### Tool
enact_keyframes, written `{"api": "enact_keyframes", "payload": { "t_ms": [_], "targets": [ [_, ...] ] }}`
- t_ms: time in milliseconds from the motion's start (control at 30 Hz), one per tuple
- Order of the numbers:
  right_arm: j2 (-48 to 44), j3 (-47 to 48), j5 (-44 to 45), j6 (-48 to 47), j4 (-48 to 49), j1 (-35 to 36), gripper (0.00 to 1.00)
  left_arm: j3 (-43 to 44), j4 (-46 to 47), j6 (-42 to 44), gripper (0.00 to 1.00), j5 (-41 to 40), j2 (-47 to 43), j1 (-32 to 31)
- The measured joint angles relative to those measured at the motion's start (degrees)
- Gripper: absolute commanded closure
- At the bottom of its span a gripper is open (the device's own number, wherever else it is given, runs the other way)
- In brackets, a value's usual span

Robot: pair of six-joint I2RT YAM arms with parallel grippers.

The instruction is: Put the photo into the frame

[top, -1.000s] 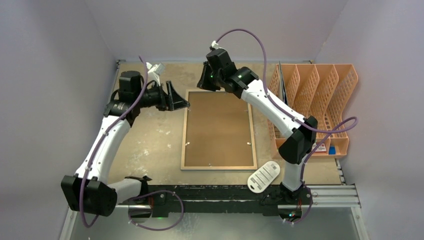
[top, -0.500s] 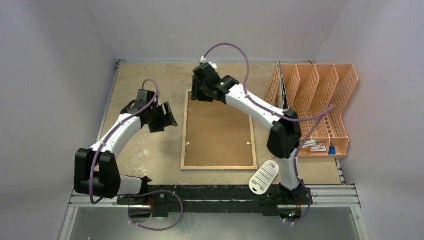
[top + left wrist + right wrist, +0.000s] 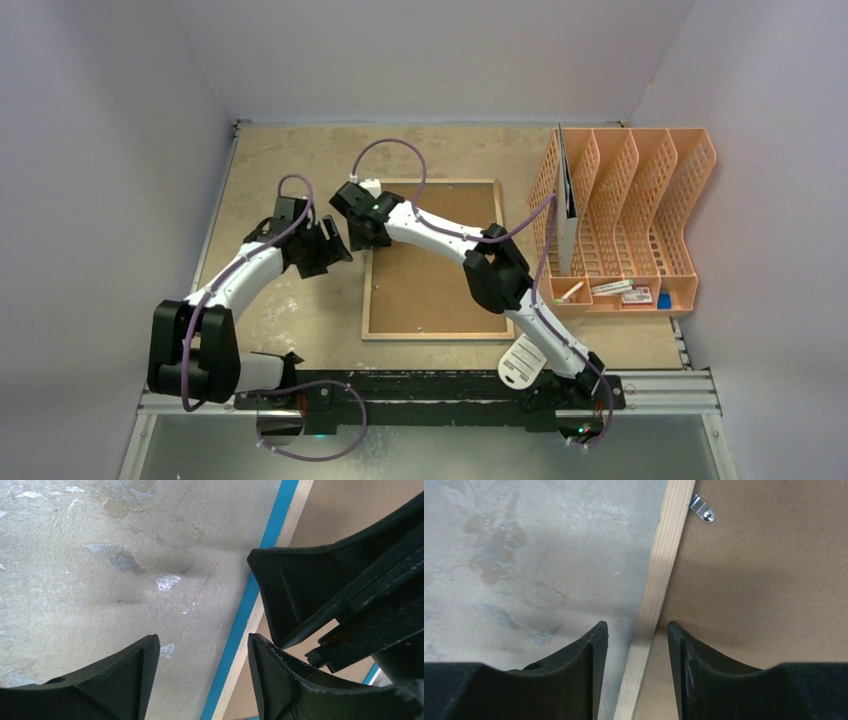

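Frame [image 3: 440,333]: face down on table [image 3: 290,310], wood back up, backing board [image 3: 440,280] in place. Photo: not surely seen; pale sheet [image 3: 567,200] stands in orange rack [image 3: 640,180]. Left gripper [image 3: 202,645], right gripper [image 3: 637,630]: open, empty, at frame's left border. Insertion judged not begun

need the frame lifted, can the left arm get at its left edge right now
Probably yes. The left gripper is open, with the frame's left edge showing between its jaws and nothing in between. The right gripper straddles the same rail close by, so space is tight.
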Motion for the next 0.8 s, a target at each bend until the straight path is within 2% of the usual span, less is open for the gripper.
{"api": "enact_keyframes", "payload": {
  "t_ms": [500,600,733,800],
  "targets": [
    [2.58,3.13,5.49,-0.07,-2.89,1.68,0.57,-3.32,3.21,-0.87,0.33,2.49,-0.09,2.03],
    [3.15,3.67,7.13,-0.28,-3.23,2.32,0.69,-4.44,3.72,-1.29,0.33,3.15,-0.39,2.23],
    [3.21,3.82,7.65,-0.57,-3.69,2.64,0.97,-5.51,3.98,-1.36,0.33,4.28,-0.44,2.34],
    [3.21,4.22,7.41,0.28,-4.26,2.51,1.00,-5.75,4.24,-1.40,0.33,5.22,-0.46,2.58]
  ]
}}
